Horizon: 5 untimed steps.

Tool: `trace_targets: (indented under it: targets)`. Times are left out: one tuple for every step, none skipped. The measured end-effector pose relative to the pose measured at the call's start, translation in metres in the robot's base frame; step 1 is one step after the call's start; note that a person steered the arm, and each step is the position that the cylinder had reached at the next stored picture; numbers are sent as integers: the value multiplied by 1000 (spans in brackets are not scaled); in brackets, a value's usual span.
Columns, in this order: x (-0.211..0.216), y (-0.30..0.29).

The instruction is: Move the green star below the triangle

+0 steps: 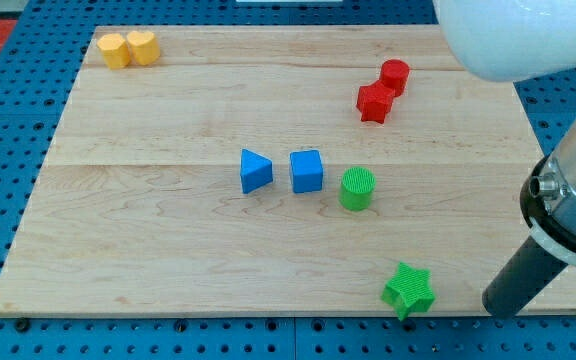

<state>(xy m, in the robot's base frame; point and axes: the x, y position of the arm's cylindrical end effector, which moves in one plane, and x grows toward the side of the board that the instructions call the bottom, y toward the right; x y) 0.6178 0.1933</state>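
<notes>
In the camera view, a wooden desk (168, 260) carries every block directly on its top; none sits in a box or tray.

The green star (409, 290) lies close to the desk's bottom edge, toward the bottom right corner. The blue triangle (255, 171) sits near the middle of the desk, well apart from the star, up and to the view's left of it. Just beside the triangle on its right is a blue cube (307, 171), and just right of that stands a green cylinder (357, 189); the three form a short row with small gaps between them.

Near the top right corner, a red cylinder (395, 76) and a red star-like block (374, 102) appear to touch, the cylinder nearer the top edge. At the top left corner, two yellow blocks (128, 48) sit pressed side by side; their shapes are hard to make out, the right one perhaps a heart.

The arm has no gripper, so there is nothing to clench or release. It ends in a dark rod, and my tip (499, 308) rests near the bottom right corner, to the right of the green star and apart from it. The arm's white body (518, 35) is cut off by the view's top and right edges and hides the desk's top right corner.
</notes>
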Motion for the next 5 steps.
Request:
trace_targets:
  targets:
    - [1, -19]
    - [1, -67]
    - [0, -95]
    - [-5, -170]
    - [-6, -219]
